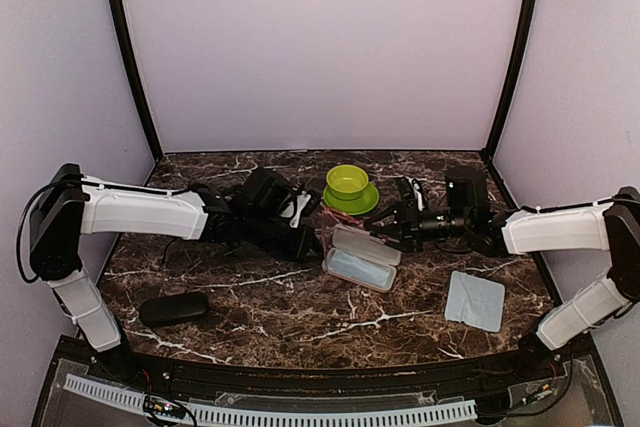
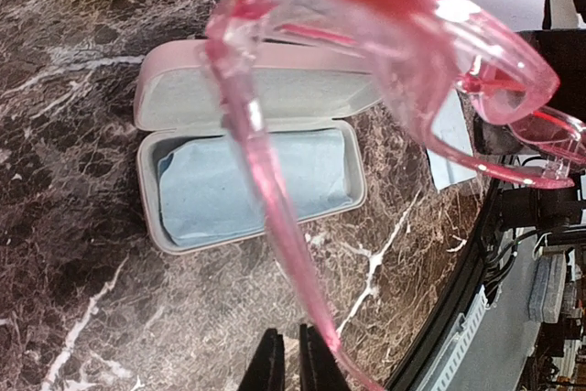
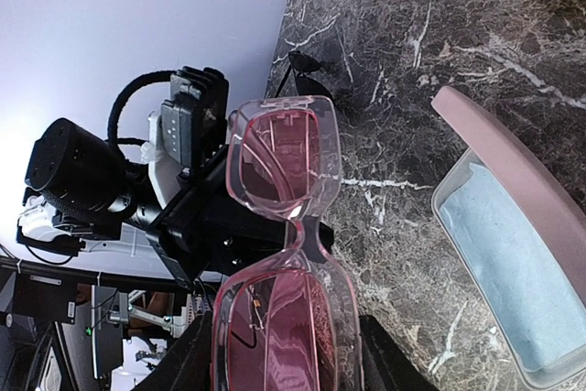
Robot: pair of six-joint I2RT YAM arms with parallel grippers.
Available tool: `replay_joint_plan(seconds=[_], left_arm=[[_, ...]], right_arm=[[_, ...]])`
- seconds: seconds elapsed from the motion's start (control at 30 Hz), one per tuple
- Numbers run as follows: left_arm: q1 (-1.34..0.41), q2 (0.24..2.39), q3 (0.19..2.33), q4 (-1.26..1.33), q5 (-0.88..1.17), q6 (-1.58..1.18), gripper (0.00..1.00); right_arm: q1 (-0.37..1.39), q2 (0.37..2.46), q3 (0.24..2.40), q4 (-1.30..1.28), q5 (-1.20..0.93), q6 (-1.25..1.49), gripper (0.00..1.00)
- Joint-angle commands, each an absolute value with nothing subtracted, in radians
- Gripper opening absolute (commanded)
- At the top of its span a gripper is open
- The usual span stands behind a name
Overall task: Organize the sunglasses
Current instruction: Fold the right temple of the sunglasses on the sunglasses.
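An open pink case (image 1: 360,259) is lying mid-desk (image 1: 280,322) with a pale blue liner cloth (image 2: 247,190) inside it. A green bowl (image 1: 347,180) is sitting on a green saucer (image 1: 352,203) just behind it. A black oblong case (image 1: 173,309) is resting well apart at the near left, and a loose blue cloth (image 1: 475,300) is lying at the near right. The pink-red sunglasses (image 3: 284,171) are hanging in the air between the two arms, beside the case's raised lid, and the arms are crowding them from above. The right wrist view is showing what the top view is hiding: the right fingers (image 3: 385,359) are clamping the frame around one lens, and a thin black-framed pair (image 3: 307,75) is lying on the desk beyond. The left wrist view is showing the left fingers (image 2: 270,368) standing almost together, a thin slit between them, with a temple running across one; whether they are pinching it cannot be told. Both arms are stretching low and inward, wrists facing each other.
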State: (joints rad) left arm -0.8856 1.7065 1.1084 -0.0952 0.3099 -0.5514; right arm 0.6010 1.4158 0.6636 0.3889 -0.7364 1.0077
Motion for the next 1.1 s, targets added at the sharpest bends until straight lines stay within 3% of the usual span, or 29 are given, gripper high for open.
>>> replay_joint_plan(seconds=[0.0, 1.07], left_arm=[[-0.901, 1.725, 1.164, -0.072, 0.333, -0.551, 0.09], [-0.946, 1.827, 1.286, 0.023, 0.356, -0.545, 0.23]], right_arm=[[0.604, 1.424, 0.653, 0.436, -0.720, 1.003, 0.21], [0.633, 1.428, 0.629, 0.464, -0.699, 1.006, 0.20]])
